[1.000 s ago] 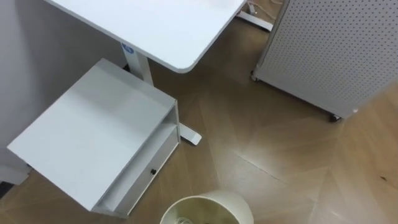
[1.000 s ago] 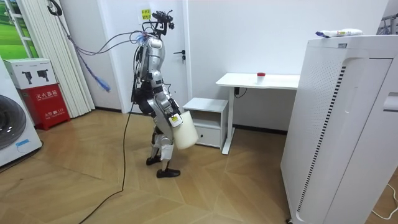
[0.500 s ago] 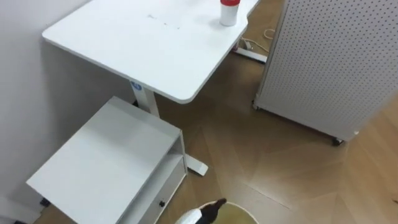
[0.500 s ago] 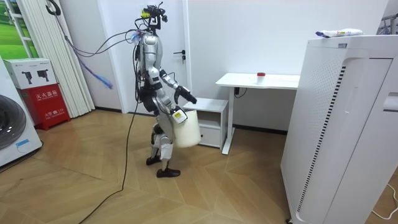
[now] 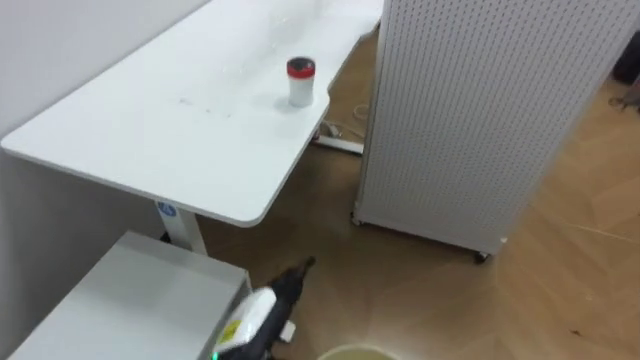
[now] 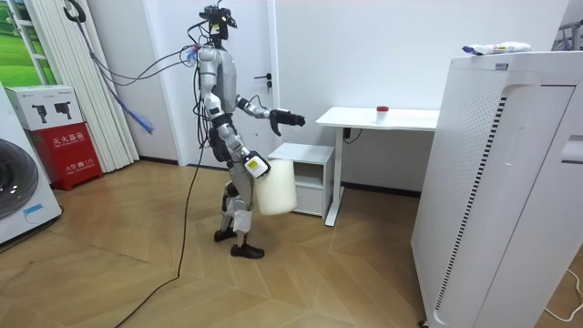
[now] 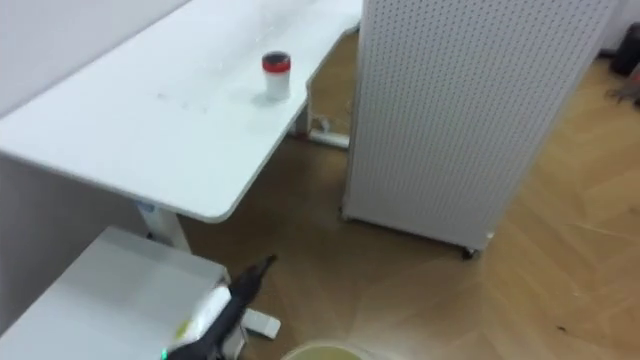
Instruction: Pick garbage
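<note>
I see a small white container (image 5: 300,82) with a red cap. It stands upright on the white desk (image 5: 170,140), in the upper middle of the eye views, near the desk's edge. The cream waste bin (image 6: 275,187) hangs above the floor left of centre in the room view, slightly tilted.

Head stereo pair up high, pitched down and forward over white desk (image 5: 180,140) and perforated panel (image 5: 470,110); eyes barely offset. Room view well off, side-on to robot, full-body; shares desk and red-capped jar (image 5: 300,82).
</note>
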Tool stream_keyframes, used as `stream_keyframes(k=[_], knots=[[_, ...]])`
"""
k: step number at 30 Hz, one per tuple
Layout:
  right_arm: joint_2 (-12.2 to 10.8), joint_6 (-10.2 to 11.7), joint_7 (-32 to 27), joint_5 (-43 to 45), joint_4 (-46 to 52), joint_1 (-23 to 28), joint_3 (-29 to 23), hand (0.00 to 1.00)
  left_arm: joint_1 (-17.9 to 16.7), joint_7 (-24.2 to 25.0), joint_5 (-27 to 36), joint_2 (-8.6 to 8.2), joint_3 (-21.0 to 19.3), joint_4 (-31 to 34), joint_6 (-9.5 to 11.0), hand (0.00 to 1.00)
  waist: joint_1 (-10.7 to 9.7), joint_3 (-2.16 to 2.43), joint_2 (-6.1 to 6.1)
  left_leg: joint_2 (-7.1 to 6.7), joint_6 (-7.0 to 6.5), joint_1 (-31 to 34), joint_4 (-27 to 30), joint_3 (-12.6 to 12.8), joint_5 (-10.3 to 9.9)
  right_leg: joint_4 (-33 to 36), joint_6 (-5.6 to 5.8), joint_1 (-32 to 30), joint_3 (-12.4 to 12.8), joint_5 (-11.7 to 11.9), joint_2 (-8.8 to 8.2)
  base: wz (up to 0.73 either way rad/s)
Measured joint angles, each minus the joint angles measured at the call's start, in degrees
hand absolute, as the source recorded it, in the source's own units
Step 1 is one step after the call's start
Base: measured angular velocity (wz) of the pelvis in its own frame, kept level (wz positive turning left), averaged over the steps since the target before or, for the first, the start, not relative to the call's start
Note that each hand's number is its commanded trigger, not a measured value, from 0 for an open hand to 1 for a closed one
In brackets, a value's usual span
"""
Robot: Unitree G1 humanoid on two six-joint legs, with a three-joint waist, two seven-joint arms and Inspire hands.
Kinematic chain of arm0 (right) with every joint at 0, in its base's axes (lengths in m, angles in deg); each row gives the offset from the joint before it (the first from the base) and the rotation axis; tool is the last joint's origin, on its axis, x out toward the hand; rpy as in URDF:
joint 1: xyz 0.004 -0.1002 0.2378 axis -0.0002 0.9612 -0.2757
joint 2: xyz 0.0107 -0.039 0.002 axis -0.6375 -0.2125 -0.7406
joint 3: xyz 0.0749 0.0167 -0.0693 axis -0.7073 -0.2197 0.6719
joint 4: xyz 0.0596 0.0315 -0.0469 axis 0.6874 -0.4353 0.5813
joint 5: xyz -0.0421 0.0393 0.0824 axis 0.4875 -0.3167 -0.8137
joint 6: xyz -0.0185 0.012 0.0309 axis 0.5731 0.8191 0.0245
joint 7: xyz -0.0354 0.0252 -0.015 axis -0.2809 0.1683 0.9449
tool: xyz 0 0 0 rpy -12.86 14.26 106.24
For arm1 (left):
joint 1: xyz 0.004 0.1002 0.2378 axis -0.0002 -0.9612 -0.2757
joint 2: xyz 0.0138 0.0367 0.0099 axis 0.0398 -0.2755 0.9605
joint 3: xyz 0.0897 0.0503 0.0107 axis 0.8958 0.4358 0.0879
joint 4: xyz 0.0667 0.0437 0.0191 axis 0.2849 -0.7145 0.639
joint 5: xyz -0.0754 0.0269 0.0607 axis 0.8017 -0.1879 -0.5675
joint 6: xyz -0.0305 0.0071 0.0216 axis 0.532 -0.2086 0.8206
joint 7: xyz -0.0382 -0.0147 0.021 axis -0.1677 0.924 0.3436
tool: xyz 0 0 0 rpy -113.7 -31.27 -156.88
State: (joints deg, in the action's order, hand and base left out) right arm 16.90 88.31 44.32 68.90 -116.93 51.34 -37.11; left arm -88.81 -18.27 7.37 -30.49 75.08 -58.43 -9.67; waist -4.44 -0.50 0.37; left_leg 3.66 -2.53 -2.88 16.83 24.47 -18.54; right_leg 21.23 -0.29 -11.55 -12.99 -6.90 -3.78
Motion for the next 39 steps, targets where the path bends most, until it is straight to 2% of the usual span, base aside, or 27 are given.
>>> stream_keyframes(k=[3,5,7,8,9,10,11,12,13,14,15,16,17,18,19,22,24,29,32,34,35,36,37,39], knots=[[0.0,0.0,0.1,-0.1,0.0,0.0,0.0,1.0,-0.1,-3.0,0.5,-0.13,-1.0,0.1,0.9,0.0,0.4,-0.01,0.04,0.86,0.75,-1.9,-0.5,1.0,-0.4,-0.5,-0.52,1.8,-0.3,0.2,0.92,-0.16],[0.1,0.0,0.2,0.1,0.0,0.0,-0.1,1.0,-0.1,-4.4,0.5,0.06,-1.9,0.1,1.2,0.0,0.8,-0.06,-0.01,1.65,1.44,-2.9,-0.2,2.2,-0.9,-0.5,-1.21,2.7,-2.0,0.1,1.27,-0.23],[0.1,0.0,0.2,0.4,0.0,0.1,0.0,1.0,-0.2,-6.2,0.5,-0.05,-3.8,1.3,1.3,0.0,1.9,-0.09,0.11,2.65,2.54,-3.9,0.9,3.7,-1.7,1.0,-2.72,3.0,-4.1,-1.0,1.2,-0.34],[0.1,0.0,0.2,0.4,0.0,0.1,0.0,1.0,-0.2,-6.8,0.5,-0.09,-4.4,1.9,1.3,0.0,2.1,-0.07,0.13,2.86,2.84,-4.0,1.3,3.7,-1.8,1.3,-3.0,2.9,-4.3,-1.4,1.38,-0.26],[0.1,0.0,0.1,0.4,0.0,0.1,0.0,1.0,-0.3,-7.9,0.5,0.02,-5.3,3.3,1.3,0.0,2.1,-0.06,0.14,3.35,3.33,-3.7,3.3,3.5,-2.1,1.4,-3.49,2.4,-3.9,-1.9,1.66,-0.28],[0.1,0.0,0.0,0.5,0.0,0.1,0.0,1.0,-0.4,-8.9,0.5,0.12,-6.6,4.5,1.8,0.0,2.6,-0.13,0.36,3.43,3.43,-2.8,5.5,2.6,-2.2,1.8,-3.83,1.7,-2.2,-2.4,2.31,-0.35],[0.2,0.0,0.0,0.6,0.0,0.1,0.0,1.0,-0.5,-9.4,0.5,0.15,-7.1,5.0,2.0,0.0,3.1,-0.11,0.36,3.49,3.41,-2.3,7.0,1.1,-2.1,2.0,-4.04,1.7,-1.2,-2.6,2.73,-0.6],[0.3,0.0,0.1,1.0,0.1,0.1,0.0,1.0,-1.4,-10.2,0.5,0.08,-8.5,5.9,2.8,0.0,3.8,-0.16,0.12,3.39,3.39,-1.1,10.0,-4.0,-2.0,2.0,-4.47,1.9,0.4,-2.7,3.58,-0.71],[0.4,0.0,0.4,1.3,0.1,0.1,0.0,1.0,-2.1,-11.2,0.5,0.07,-9.6,5.9,3.6,0.0,4.2,-0.23,0.06,2.72,3.36,0.5,13.4,-9.7,-1.5,1.9,-4.82,2.6,1.9,-2.8,4.09,-0.67],[0.5,0.0,0.4,1.4,0.1,0.1,0.0,1.0,-2.4,-11.6,0.5,0.02,-10.0,5.8,3.9,0.0,4.2,-0.22,0.12,2.41,3.55,0.9,13.7,-11.8,-1.6,1.9,-4.89,3.0,2.4,-2.8,4.09,-0.44],[0.7,0.0,0.4,1.3,0.1,0.3,-0.4,1.0,-2.5,-12.4,0.5,-0.03,-10.5,5.9,4.7,0.0,4.1,-0.3,0.23,1.53,4.1,2.3,11.5,-14.4,-1.3,1.9,-4.84,3.4,3.1,-3.2,4.06,-0.3],[0.9,0.0,0.4,1.3,0.1,0.4,-0.9,1.0,-2.5,-13.5,0.5,-0.05,-10.7,6.1,5.5,0.0,4.2,-0.37,0.3,1.47,5.11,4.2,8.5,-15.9,0.2,2.1,-4.54,3.5,3.5,-3.5,4.18,-0.29],[1.0,-0.1,0.3,1.3,0.1,0.5,-1.2,1.0,-2.5,-14.0,0.5,0.01,-10.8,6.2,5.9,0.0,4.3,-0.33,0.31,1.38,4.18,4.9,7.9,-16.1,1.0,2.4,-4.12,3.5,4.0,-3.9,4.14,-0.46],[1.2,-0.2,0.3,1.6,0.3,1.1,-1.3,1.0,-2.7,-15.3,0.5,0.03,-11.0,6.2,6.3,0.0,5.0,0.07,0.44,1.19,4.1,4.5,7.0,-16.8,1.7,2.4,-3.76,3.6,4.8,-4.0,4.21,-0.37],[1.3,-0.6,0.2,1.8,0.6,1.4,-1.5,1.0,-2.7,-16.6,0.5,0.3,-11.3,6.5,6.4,0.0,4.9,0.28,0.5,0.7,4.04,4.2,5.9,-16.8,1.6,2.3,-3.71,3.6,4.9,-4.0,4.1,-0.26],[1.9,-1.2,0.0,2.6,2.6,2.9,-1.7,1.0,-2.8,-19.0,0.5,0.55,-12.4,7.5,6.4,0.0,4.9,0.37,0.35,0.64,4.07,3.9,4.8,-16.7,1.7,0.7,-4.34,3.8,4.5,-3.1,4.47,-0.05],[1.9,-1.2,-0.4,3.0,3.9,3.8,-1.7,1.0,-2.9,-19.8,0.7,0.58,-12.9,7.5,6.4,0.0,4.9,0.33,0.17,0.73,4.07,3.2,4.1,-16.8,1.7,0.1,-4.37,4.3,4.8,-3.0,4.79,-0.04],[1.8,-1.2,-0.2,2.9,4.2,3.6,-1.6,1.0,-3.0,-19.9,3.0,0.44,-12.9,7.5,6.5,0.0,4.9,0.13,0.2,0.73,4.09,1.3,4.2,-16.9,1.8,-0.2,-4.27,5.6,4.8,-4.4,4.92,-0.02],[1.7,-1.2,-0.2,4.3,4.9,3.6,-1.6,1.0,-3.0,-20.5,2.8,0.47,-13.0,6.6,6.5,0.0,6.0,-0.21,0.84,0.72,4.17,2.3,9.7,-16.7,1.7,1.9,-4.54,5.9,5.4,-6.6,4.83,-0.15],[1.8,-1.2,-0.4,5.1,4.9,3.6,-1.6,1.0,-3.1,-20.4,3.3,0.39,-13.1,5.4,6.4,0.0,6.7,-0.84,0.03,2.22,4.24,5.3,19.7,-16.7,1.8,2.8,-5.24,7.4,6.1,-7.7,5.23,-0.18],[1.8,-1.2,-0.5,5.1,4.9,3.6,-1.6,1.0,-3.1,-20.4,3.8,0.37,-13.0,5.4,6.4,0.0,6.8,-0.97,-0.29,2.87,4.5,6.2,22.4,-16.6,1.9,3.1,-5.39,7.7,6.4,-8.1,5.7,-0.21],[1.8,-1.4,-0.9,5.1,4.9,3.6,-1.5,1.0,-3.1,-20.4,5.1,0.36,-13.0,5.3,6.4,0.0,7.1,-0.99,-0.72,3.68,4.82,8.9,27.9,-16.9,3.1,4.4,-5.91,7.9,6.9,-9.0,6.11,-0.09],[1.8,-1.9,-1.3,4.9,4.9,3.6,-1.5,1.0,-3.2,-20.6,6.5,0.36,-13.0,4.9,6.4,0.0,6.9,-1.27,-0.25,3.32,4.64,11.6,30.7,-18.1,3.3,5.4,-6.01,8.1,7.5,-10.0,6.13,0.04],[1.9,-2.5,-2.3,4.6,5.0,3.6,-1.6,1.0,-3.2,-21.0,7.5,0.36,-13.0,4.3,6.4,0.0,6.0,-1.13,-0.47,2.31,3.44,15.7,29.0,-18.7,2.5,5.7,-5.97,8.5,7.7,-11.0,5.9,0.12]])
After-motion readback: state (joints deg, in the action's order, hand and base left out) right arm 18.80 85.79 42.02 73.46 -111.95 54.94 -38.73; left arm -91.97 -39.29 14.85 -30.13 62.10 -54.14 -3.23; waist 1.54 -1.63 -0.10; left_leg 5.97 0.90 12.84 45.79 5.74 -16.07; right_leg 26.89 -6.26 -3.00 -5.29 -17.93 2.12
